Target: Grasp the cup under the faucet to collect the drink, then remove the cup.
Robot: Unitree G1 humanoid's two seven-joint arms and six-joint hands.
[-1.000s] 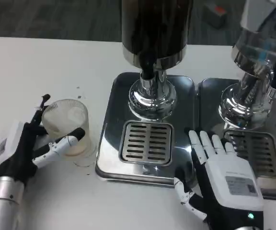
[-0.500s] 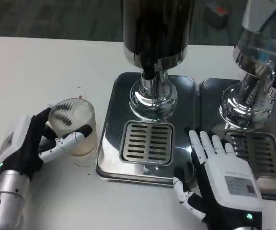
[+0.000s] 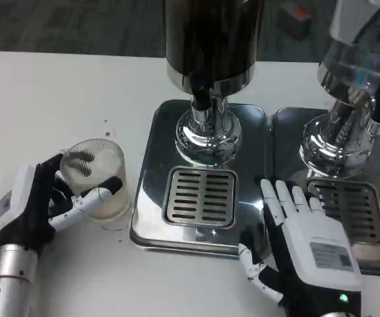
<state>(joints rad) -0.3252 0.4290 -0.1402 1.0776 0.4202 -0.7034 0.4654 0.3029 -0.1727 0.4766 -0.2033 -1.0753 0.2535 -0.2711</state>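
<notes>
The cup (image 3: 97,177) is seen on the white table (image 3: 51,92), just beside the left edge of the steel drip tray (image 3: 152,198) and not yet under the dark faucet (image 3: 202,99). It is a clear, thin-walled plastic tumbler, round and slightly tapered, and it appears empty, so it is judged to be very light and easy to tip or push away. The wall is ribbed and probably a little slippery, and it may bend if it is squeezed hard; a moderate hold around the middle of the wall is therefore advised, not at the rim. The left hand (image 3: 38,205) is wrapped around the cup, with the thumb across its front and the fingers behind it, so the cup is grasped. The right hand (image 3: 305,247) is laid flat with its fingers stretched over the tray's right edge, and nothing is held by it. The tray is polished and reflective, with a slotted square grate (image 3: 200,195) below the faucet.
</notes>
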